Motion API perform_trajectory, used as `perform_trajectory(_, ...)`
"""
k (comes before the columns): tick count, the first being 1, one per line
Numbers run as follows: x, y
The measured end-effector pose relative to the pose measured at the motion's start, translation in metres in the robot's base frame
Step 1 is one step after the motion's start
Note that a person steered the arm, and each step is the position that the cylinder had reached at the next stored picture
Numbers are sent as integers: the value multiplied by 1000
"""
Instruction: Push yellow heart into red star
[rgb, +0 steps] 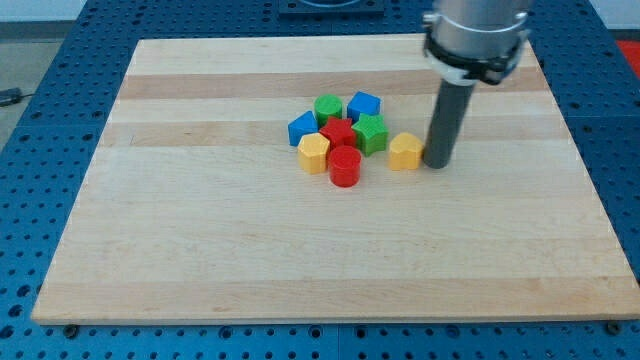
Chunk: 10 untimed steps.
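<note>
My tip (438, 163) sits on the counter (200, 250) just to the view's right of the yellow heart (404, 152), touching it or very nearly so; I can't make out a gap between them. This arm carries no hand, only the dark rod running up to the grey collar at the view's top, so there is nothing to be released or clenched.

The yellow heart lies apart from the cluster, a little to the view's right of it and nearest the green star (370, 132), with a thin strip of wood showing between the two. The red star (338, 133) sits in the middle of the cluster, to the view's left of the green star, so the green star stands between the heart and the red star.

Around the red star I see a green block (328, 108) toward the view's top, a blue block (363, 105) to that one's right, another blue block (302, 127) on the view's left, a yellow hexagon (313, 153) at lower left and a red cylinder (345, 166) toward the view's bottom. These are packed closely, most of them touching their neighbours.
</note>
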<state>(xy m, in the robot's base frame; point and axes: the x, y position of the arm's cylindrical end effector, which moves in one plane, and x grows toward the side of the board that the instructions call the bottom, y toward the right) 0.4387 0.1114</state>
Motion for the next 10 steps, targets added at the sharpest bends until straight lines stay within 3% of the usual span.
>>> perform_trajectory(4,-4,-35)
perform_trajectory(6,35,-16)
perform_trajectory(10,19,-55)
